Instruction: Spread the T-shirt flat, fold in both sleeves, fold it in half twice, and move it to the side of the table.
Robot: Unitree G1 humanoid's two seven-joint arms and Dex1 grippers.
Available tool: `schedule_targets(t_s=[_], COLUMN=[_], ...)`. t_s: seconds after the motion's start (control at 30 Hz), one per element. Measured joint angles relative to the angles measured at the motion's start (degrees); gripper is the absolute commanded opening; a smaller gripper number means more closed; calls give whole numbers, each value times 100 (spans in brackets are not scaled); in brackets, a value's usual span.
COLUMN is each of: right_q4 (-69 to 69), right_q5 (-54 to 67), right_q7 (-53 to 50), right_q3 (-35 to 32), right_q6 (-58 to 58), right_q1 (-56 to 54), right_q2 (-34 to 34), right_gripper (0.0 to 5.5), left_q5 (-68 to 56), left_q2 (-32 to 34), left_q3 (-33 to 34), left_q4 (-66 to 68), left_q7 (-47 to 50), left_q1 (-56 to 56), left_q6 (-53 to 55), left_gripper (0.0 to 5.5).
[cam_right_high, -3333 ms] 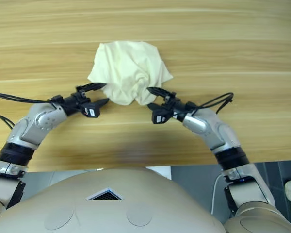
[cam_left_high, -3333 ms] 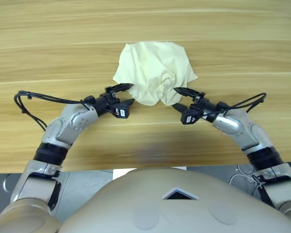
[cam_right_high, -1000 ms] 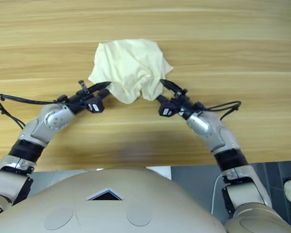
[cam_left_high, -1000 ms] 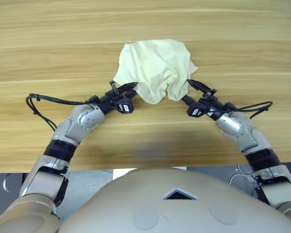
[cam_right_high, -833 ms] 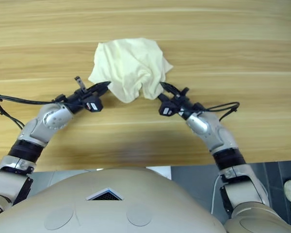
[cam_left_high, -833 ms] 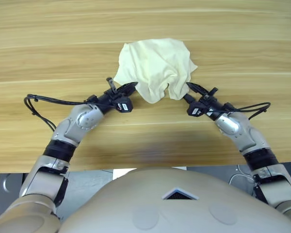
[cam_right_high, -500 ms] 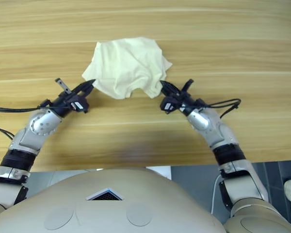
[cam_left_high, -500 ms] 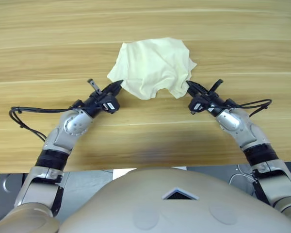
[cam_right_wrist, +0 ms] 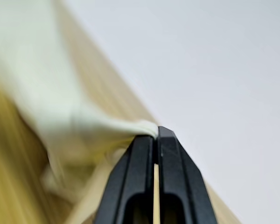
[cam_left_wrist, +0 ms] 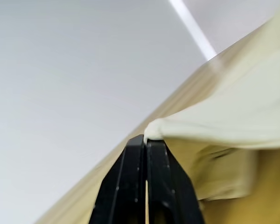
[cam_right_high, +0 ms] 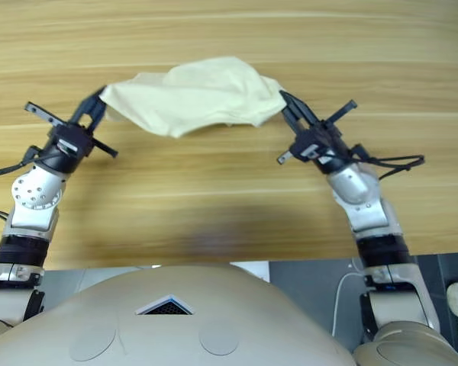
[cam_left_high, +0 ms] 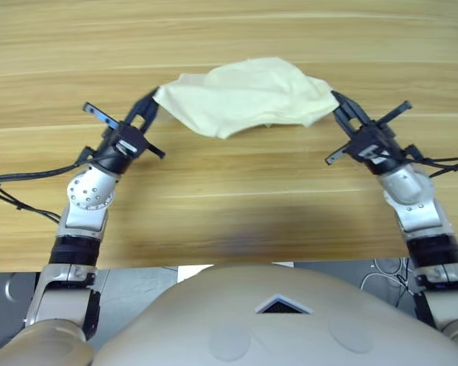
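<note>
**Spreading step, shirt held at two points.** The left pincer (cam_left_high: 146, 111) and the right pincer (cam_left_high: 340, 107) are each closed on an edge of the T-shirt (cam_left_high: 244, 90). In both wrist views the fingers are pressed together, with only a thin lip of cloth caught at their very tips. The shirt spans the gap between the two pincers as a drawn-out, rumpled band above the desk (cam_left_high: 229, 198). Its bulk bulges to the far side of the line joining them, and a loose fold droops on the near side, about midway. Whether that fold touches the desk cannot be told.

**Judged progress:** early; the shirt is not yet flat, and no sleeve or fold has been made.

**Hazards:**
- The bite is shallow, so further pulling apart could draw the cloth out of one pincer. The shirt would then collapse beside the other.
- The cloth is bunched and neither sleeve can be made out. The pinched points may not be matching corners, in which case it would be laid down twisted or doubled over.
- Lowering one pincer ahead of the other would trap the drooping fold underneath as a crease.
</note>
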Motion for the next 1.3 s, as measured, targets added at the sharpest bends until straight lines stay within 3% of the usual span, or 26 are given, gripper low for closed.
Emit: schedule_targets(t_s=[0.2, 0.3, 0.4, 0.53, 0.67, 0.73, 0.9, 0.97, 1.07, 1.2, 1.3], right_q4=[-1138, -982, 452, 2858, 5243, 5972, 6665, 6950, 6999, 6794, 5867], right_q5=[2979, 3251, 2587, 1194, -59, -521, -1549, -2096, -2195, -1674, -925], right_q7=[1359, 2024, 1714, 300, -1889, -3043, -5684, -6601, -6308, -4291, -2418], right_q3=[-148, 70, 127, 280, 579, 634, 675, 721, 722, 632, 845], right_q6=[-1223, -1110, -497, 403, 1861, 2357, 2442, 2002, 1236, 138, -678], right_q1=[904, -196, -1968, -4449, -6757, -7627, -8523, -8471, -7444, -5168, -3495], right_q2=[-958, -562, 374, 1163, 1607, 1683, 1677, 1675, 1760, 1859, 1361], right_gripper=[5, 5, 5, 5, 5, 5, 5, 5, 5, 5, 5], left_q5=[-2681, -3527, -3561, -2947, -1953, -1538, -773, -303, -104, 162, 140], left_q2=[921, 871, 245, -552, -1237, -1442, -1436, -1303, -1186, -1226, -1135], left_q3=[-195, -148, -116, -110, -175, -190, -92, 17, 116, -71, -429], left_q4=[-1177, -1412, -392, 1933, 4367, 5141, 5926, 6275, 6428, 6413, 6001], left_q7=[-1495, -2264, -2318, -1649, 107, 1039, 2646, 3283, 3093, 1647, 90], left_q1=[699, -112, -1460, -3738, -6237, -7327, -8678, -8542, -7090, -4626, -3190], left_q6=[-763, -661, -232, 378, 1537, 1980, 1917, 1461, 916, -157, -1000], left_gripper=[0, 0, 0, 0, 0, 0, 0, 0, 0, 0, 0])
